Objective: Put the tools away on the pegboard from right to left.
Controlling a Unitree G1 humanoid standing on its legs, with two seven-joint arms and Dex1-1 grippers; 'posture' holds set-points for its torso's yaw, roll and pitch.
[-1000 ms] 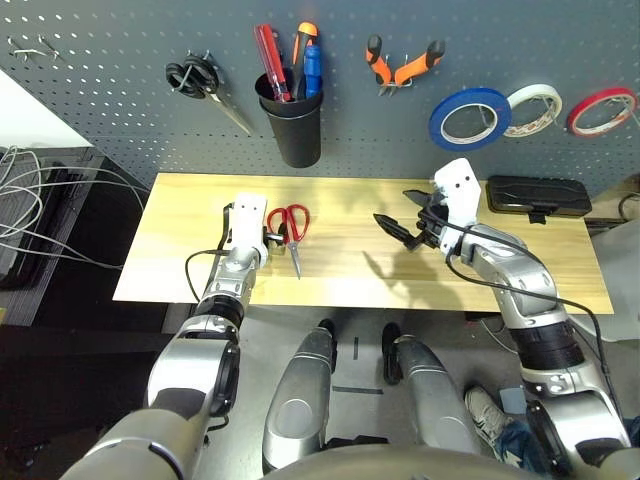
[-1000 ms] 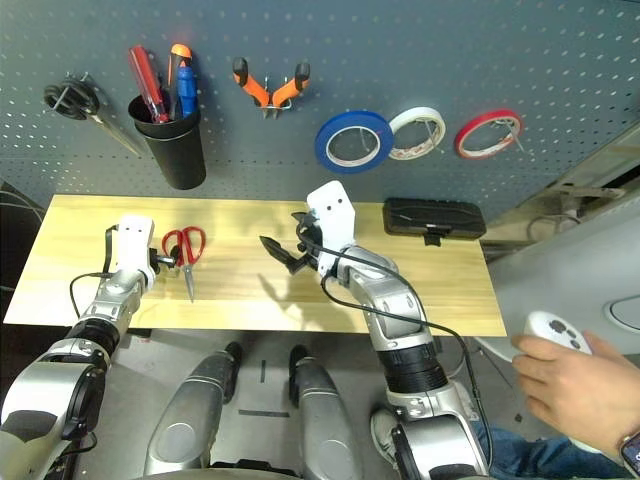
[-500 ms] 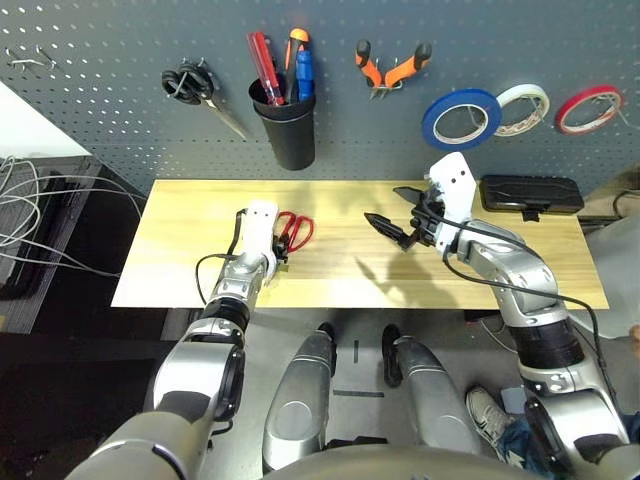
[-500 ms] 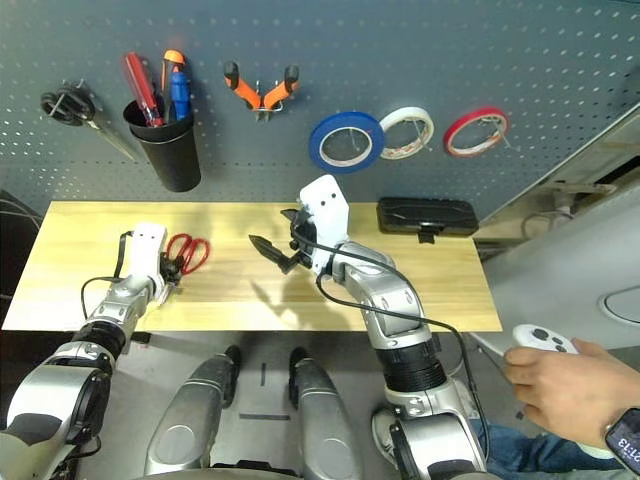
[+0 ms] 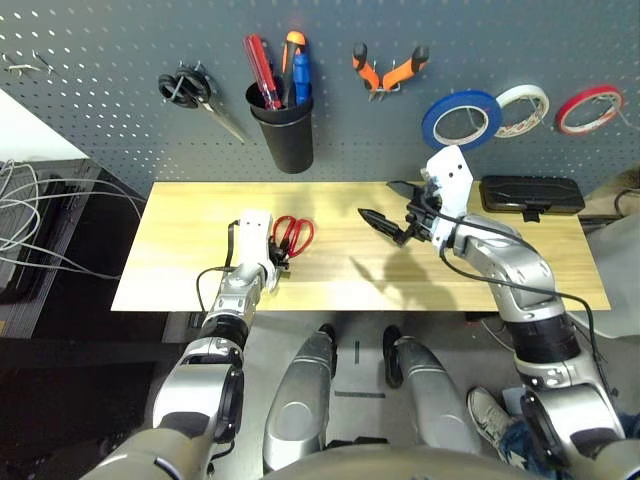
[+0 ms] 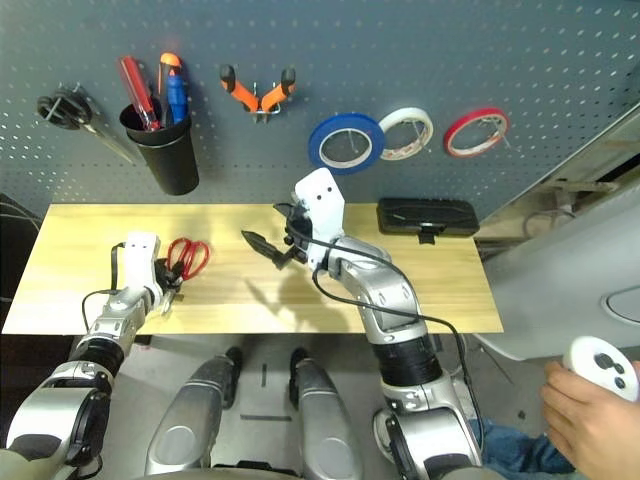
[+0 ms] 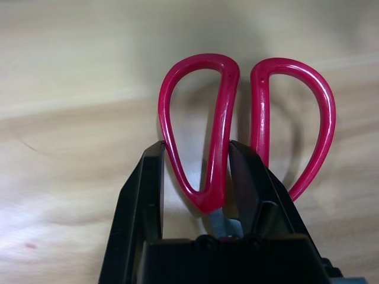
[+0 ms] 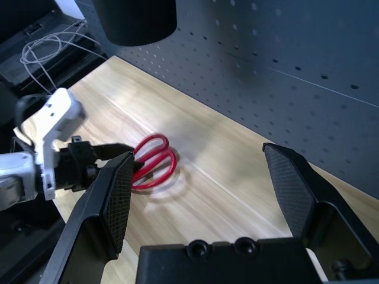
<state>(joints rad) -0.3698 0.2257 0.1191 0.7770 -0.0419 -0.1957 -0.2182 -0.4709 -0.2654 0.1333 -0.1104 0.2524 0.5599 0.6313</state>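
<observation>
The left pincer lies low on the wooden tabletop, its two black fingers closed around one loop of the red-handled scissors; in the left wrist view the fingers press the lower part of that loop from both sides, with the second loop free beside them. The scissors rest on the left half of the tabletop. The right pincer hovers above the middle of the tabletop with its fingers spread wide and nothing between them. On the pegboard behind, the blue tape ring hangs just left of a white tape roll and a red tape roll. The orange-and-black-handled pliers hang on a hook, and the small blue-handled screwdriver stands in the black cup. Black-handled scissors hang further left
</observation>
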